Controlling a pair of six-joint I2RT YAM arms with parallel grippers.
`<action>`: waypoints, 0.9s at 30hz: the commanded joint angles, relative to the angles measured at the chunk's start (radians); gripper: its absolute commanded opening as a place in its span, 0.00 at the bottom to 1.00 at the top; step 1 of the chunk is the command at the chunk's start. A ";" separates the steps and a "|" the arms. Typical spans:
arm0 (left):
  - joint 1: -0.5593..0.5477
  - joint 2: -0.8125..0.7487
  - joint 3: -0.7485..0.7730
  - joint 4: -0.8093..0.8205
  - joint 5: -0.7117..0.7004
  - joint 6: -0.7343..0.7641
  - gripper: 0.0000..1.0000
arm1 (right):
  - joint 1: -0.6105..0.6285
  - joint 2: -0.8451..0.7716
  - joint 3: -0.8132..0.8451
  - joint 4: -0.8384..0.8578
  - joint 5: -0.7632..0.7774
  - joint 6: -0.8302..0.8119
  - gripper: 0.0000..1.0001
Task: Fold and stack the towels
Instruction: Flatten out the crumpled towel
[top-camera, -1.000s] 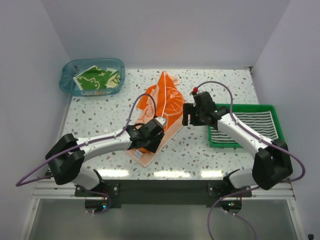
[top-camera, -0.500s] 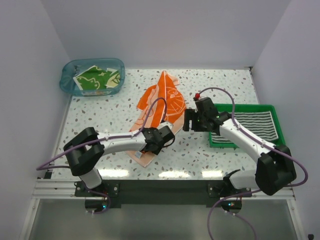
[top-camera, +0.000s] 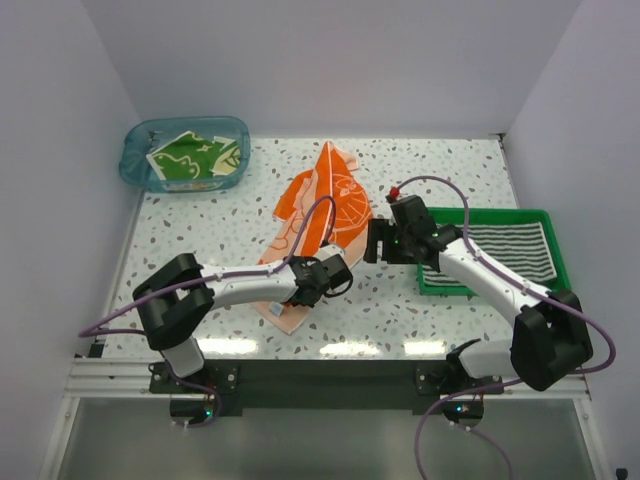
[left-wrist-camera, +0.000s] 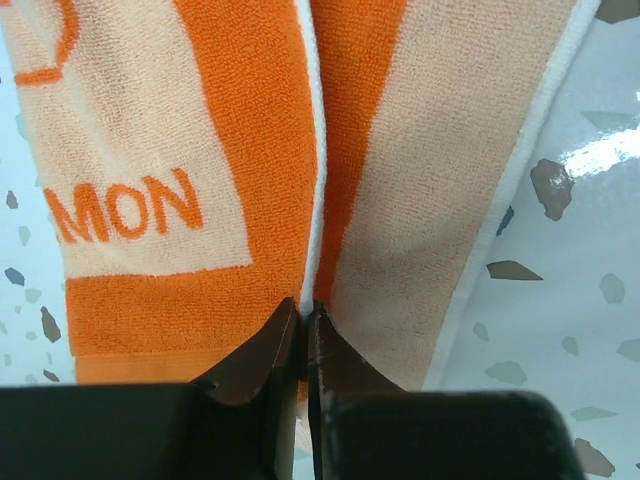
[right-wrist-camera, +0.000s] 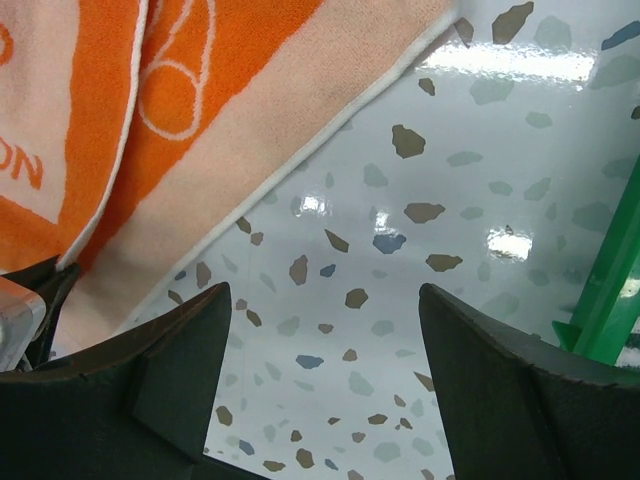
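Finding: left gripper (left-wrist-camera: 306, 312) clamped on the orange towel (left-wrist-camera: 250, 140) hem.
Both wrist views show that pinch; overhead hides it. The right gripper (right-wrist-camera: 325, 295) gapes, empty, over the table (right-wrist-camera: 480, 200).

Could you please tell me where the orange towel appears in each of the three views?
Top external: the orange towel lies diagonally at mid-table.
Left wrist: it fills the upper frame, pinched by the left gripper.
Right wrist: it is in the upper left corner.
Shared landmark: the speckled tabletop.
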 joint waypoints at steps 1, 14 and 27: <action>-0.004 -0.005 0.047 -0.033 -0.057 -0.023 0.07 | 0.005 -0.018 -0.008 0.044 -0.036 0.018 0.79; 0.213 -0.158 0.079 -0.067 0.008 0.023 0.00 | 0.254 0.196 0.086 0.222 -0.070 0.073 0.61; 0.625 -0.237 -0.001 -0.004 0.199 0.095 0.00 | 0.371 0.508 0.211 0.126 0.131 -0.008 0.49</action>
